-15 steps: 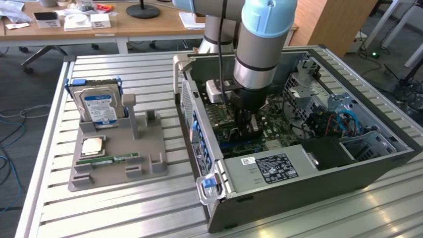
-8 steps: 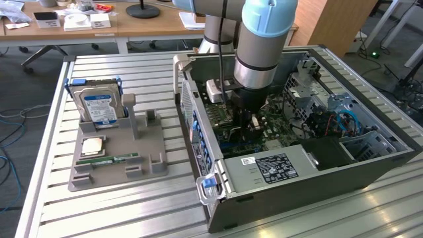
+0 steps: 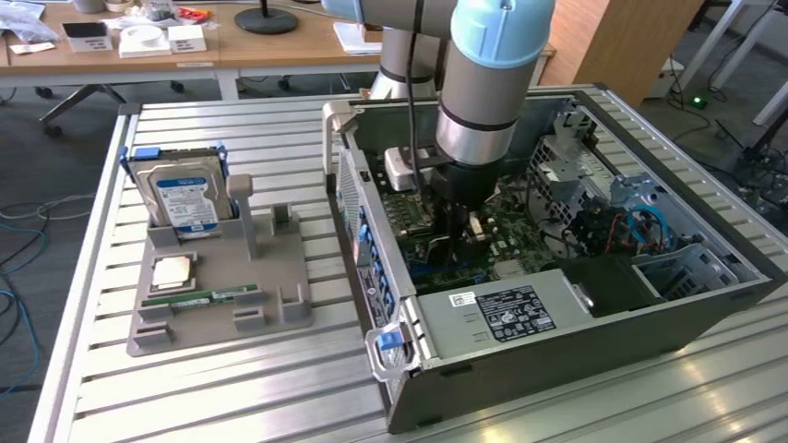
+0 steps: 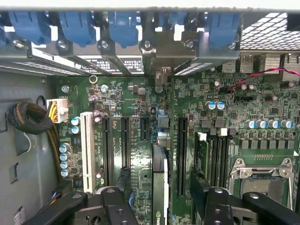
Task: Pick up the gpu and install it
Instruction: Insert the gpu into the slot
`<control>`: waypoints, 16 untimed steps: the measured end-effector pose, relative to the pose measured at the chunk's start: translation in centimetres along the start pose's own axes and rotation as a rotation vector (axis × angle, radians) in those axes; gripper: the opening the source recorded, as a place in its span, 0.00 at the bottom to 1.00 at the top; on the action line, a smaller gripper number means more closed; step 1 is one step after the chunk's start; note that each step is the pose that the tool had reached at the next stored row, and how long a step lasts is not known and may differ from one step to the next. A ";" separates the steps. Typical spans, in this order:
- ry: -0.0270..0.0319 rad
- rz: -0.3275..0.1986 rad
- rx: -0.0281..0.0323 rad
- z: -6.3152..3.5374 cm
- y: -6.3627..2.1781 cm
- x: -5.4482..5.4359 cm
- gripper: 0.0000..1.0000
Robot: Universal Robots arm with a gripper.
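The arm (image 3: 483, 83) points straight down, its pincer (image 4: 159, 199) spread wide with fingers (image 4: 119, 206) apart.

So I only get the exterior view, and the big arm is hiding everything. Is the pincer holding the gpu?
Observer: No. In the wrist view the pincer is open, and its fingers stand clear of the gpu on both sides.
Operator: Where is the gpu, then?
Observer: It stands on its edge on the motherboard, right between the fingers.
Operator: What's next to it?
Observer: A long black slot lies close beside it, and a white slot lies further off on the other side.
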State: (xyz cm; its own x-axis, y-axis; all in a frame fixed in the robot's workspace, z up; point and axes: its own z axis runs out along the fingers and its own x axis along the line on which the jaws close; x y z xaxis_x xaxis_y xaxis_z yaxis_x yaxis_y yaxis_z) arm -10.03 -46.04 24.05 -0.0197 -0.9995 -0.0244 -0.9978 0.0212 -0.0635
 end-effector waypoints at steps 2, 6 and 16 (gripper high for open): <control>0.0000 0.000 -0.0001 -0.11 -0.02 0.0 0.63; -0.0001 0.000 -0.0008 -0.63 -0.08 0.0 0.63; -0.0001 0.000 -0.0049 -2.69 -0.23 -0.1 0.63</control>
State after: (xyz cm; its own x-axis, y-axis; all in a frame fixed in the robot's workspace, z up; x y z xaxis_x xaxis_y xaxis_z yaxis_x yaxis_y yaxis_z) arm -9.97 -46.04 26.75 -0.0199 -0.9995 -0.0245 -0.9981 0.0213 -0.0586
